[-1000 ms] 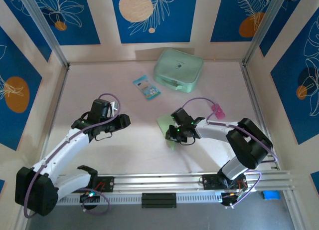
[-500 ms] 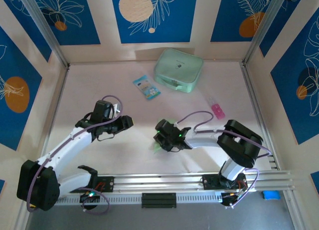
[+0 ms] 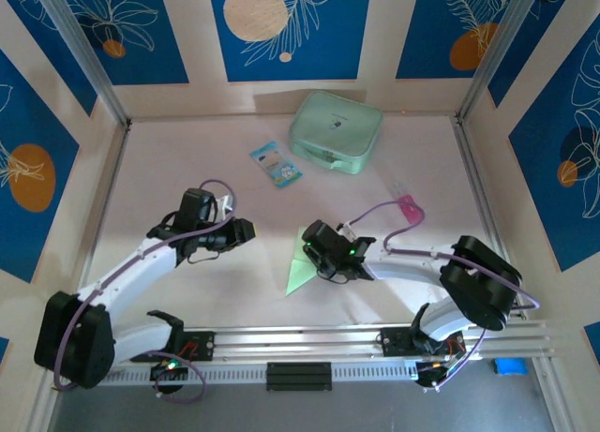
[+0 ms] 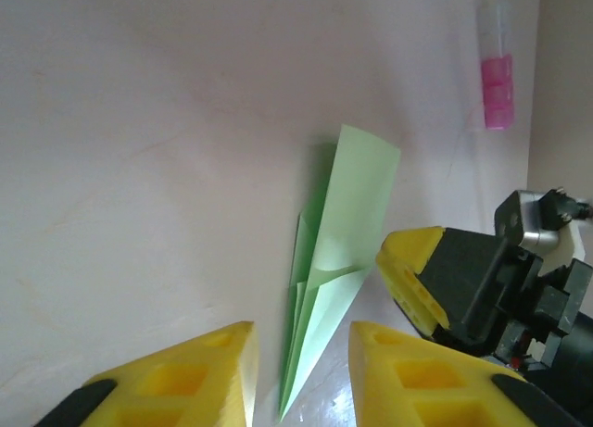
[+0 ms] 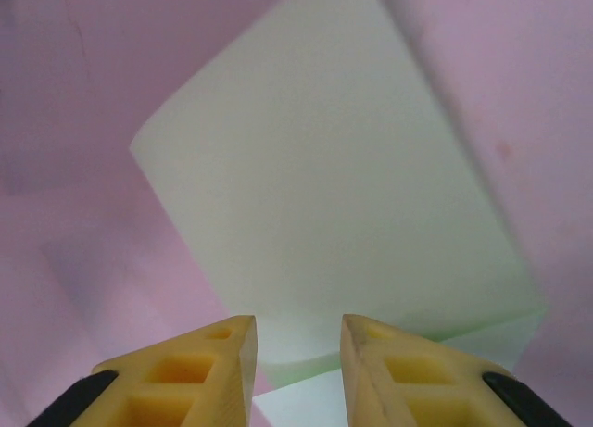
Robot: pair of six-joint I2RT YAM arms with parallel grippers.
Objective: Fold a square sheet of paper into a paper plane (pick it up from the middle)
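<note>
Pale pinkish tabletop [image 3: 169, 170], walled by blue floral panels. Print on a small blue-and-white packet [image 3: 276, 163] beside a mint zip case [image 3: 336, 132] is too small to read. The left gripper [image 3: 241, 231] has its yellow fingers narrowly apart, holding nothing. The right gripper [image 3: 314, 254], also slightly parted, sits over the wide end of the pale green paper plane [image 3: 300, 263]; contact is unclear. The plane lies flat between both grippers, tip toward the near edge.

No text is legible; print on the blue-and-white packet [image 3: 276, 163] is too small to read.
</note>
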